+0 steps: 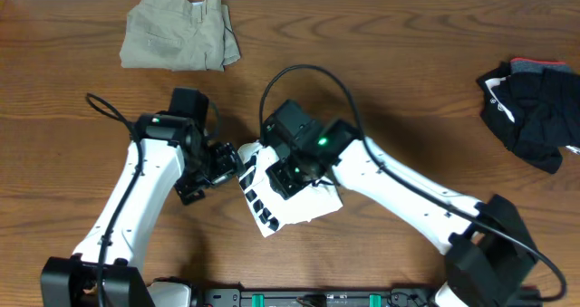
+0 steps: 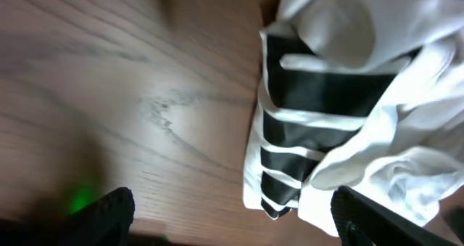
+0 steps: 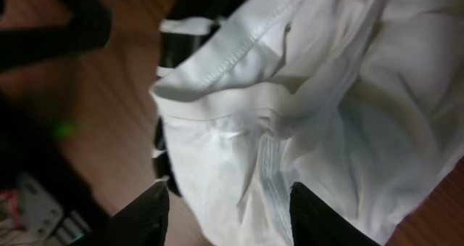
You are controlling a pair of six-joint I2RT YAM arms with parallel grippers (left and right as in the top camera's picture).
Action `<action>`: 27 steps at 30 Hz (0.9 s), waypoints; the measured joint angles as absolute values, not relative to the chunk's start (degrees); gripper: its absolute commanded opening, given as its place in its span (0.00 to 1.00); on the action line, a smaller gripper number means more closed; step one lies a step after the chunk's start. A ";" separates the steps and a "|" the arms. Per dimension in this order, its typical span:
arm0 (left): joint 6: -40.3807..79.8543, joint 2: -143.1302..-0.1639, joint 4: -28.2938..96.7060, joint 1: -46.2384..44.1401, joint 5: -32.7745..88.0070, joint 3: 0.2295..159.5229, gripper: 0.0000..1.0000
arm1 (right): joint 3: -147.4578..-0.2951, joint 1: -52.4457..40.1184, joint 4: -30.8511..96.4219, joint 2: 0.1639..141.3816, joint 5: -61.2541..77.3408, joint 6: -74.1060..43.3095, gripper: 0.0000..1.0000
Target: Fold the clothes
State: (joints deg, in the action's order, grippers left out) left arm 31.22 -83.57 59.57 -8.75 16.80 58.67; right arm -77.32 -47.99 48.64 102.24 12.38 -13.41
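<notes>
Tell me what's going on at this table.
Both arms are at the white striped T-shirt, bunched between them. The right gripper hovers over it with fingers apart; the left gripper stands open beside its striped edge. Folded khaki trousers and a black bundle lie aside.

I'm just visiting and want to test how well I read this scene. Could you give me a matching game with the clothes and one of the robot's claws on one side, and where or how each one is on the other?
Things:
1. white T-shirt
2. khaki trousers
3. black bundle
4. left gripper

Place or state:
A. crumpled at the table's right edge
B. open, next to the black-striped edge of the shirt
C. at the far side of the table, towards the left
D. bunched in the middle, between the two arms

Pairs: 1-D, 2-C, 3-A, 4-B
</notes>
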 measured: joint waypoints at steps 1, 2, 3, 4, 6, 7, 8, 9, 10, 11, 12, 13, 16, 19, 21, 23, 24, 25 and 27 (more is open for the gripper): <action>31.22 -83.57 58.96 -9.13 17.28 57.95 0.88 | -77.32 -48.27 48.58 103.13 11.55 -13.67 0.50; 31.20 -83.57 57.78 -9.52 17.72 56.97 0.88 | -77.32 -48.36 48.49 103.85 11.27 -13.93 0.49; 31.22 -83.57 56.73 -9.87 18.00 56.03 0.88 | -77.32 -48.42 48.47 104.68 10.70 -14.24 0.49; 31.27 -83.57 55.57 -10.07 18.22 54.98 0.88 | -77.32 -48.45 48.47 105.45 10.44 -14.50 0.49; 31.31 -83.57 53.25 -10.24 18.72 52.38 0.88 | -77.32 -48.45 48.51 106.45 9.63 -14.87 0.46; 31.35 -83.57 52.40 -10.24 18.90 51.24 0.88 | -77.32 -48.45 48.53 106.63 9.23 -15.09 0.44; 31.46 -83.57 51.37 -10.24 19.07 49.98 0.88 | -77.32 -48.45 48.49 106.63 8.84 -15.51 0.41; 31.51 -83.57 50.72 -10.24 19.18 49.21 0.88 | -77.32 -48.45 48.47 106.63 8.40 -15.81 0.37; 31.53 -83.57 49.36 -10.24 19.35 48.14 0.89 | -77.32 -48.45 48.47 106.63 7.81 -16.40 0.33; 31.53 -83.57 48.75 -10.24 19.42 47.66 0.88 | -77.32 -48.45 48.47 106.65 7.64 -16.62 0.31; 31.59 -83.57 47.66 -10.24 19.66 46.98 0.88 | -77.32 -48.45 48.51 106.65 7.31 -17.28 0.28; 31.70 -83.57 47.13 -10.24 19.79 46.57 0.88 | -77.32 -48.45 48.49 106.65 6.96 -17.50 0.26; 31.73 -83.57 45.60 -10.24 20.88 45.12 0.88 | -77.32 -48.45 48.42 106.65 6.50 -18.00 0.19; 31.75 -83.57 43.38 -10.24 21.93 43.51 0.88 | -77.32 -48.45 48.27 106.65 6.31 -18.63 0.14; 31.75 -83.57 42.44 -10.24 22.37 42.78 0.88 | -77.32 -48.45 48.01 106.65 6.09 -18.94 0.09; 31.75 -83.57 41.85 -10.24 22.55 42.41 0.88 | -77.32 -48.45 47.92 106.65 5.87 -19.33 0.02; 31.77 -83.57 41.54 -10.24 22.57 42.35 0.88 | -77.32 -48.45 47.90 106.65 5.67 -19.55 0.01; 31.77 -83.59 41.12 -10.24 22.57 42.33 0.88 | -77.32 -48.45 47.90 106.65 5.48 -20.01 0.01; 31.79 -84.05 40.21 -10.24 22.57 42.33 0.88 | -77.32 -48.45 47.88 106.65 5.19 -20.45 0.07</action>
